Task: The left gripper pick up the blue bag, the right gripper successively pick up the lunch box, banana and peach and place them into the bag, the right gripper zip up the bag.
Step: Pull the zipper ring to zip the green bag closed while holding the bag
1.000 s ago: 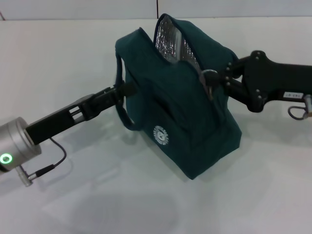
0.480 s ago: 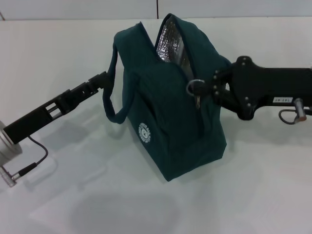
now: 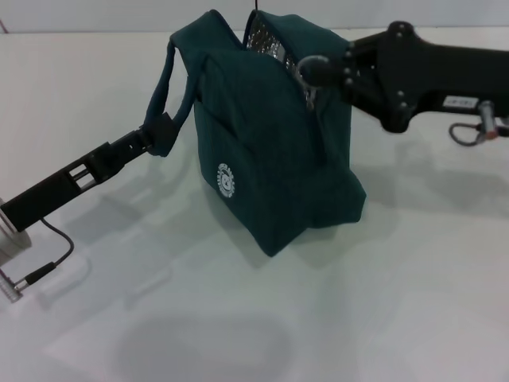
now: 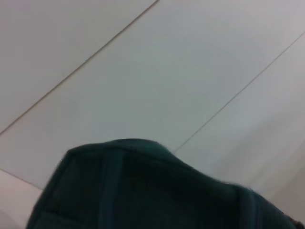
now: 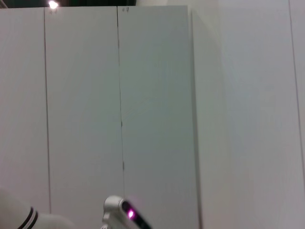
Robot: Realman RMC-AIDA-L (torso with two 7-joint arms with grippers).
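On the white table, the blue bag stands nearly zipped: the left gripper is open at its handle, the right gripper grips the zip pull.

White tabletop, pale panelled wall — thin vertical seams

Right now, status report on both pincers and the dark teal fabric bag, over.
Left pincer open at handle of dark teal fabric bag. Right pincer at ring zip pull, grip unclear. Bag top still partly open. Nothing in the way.
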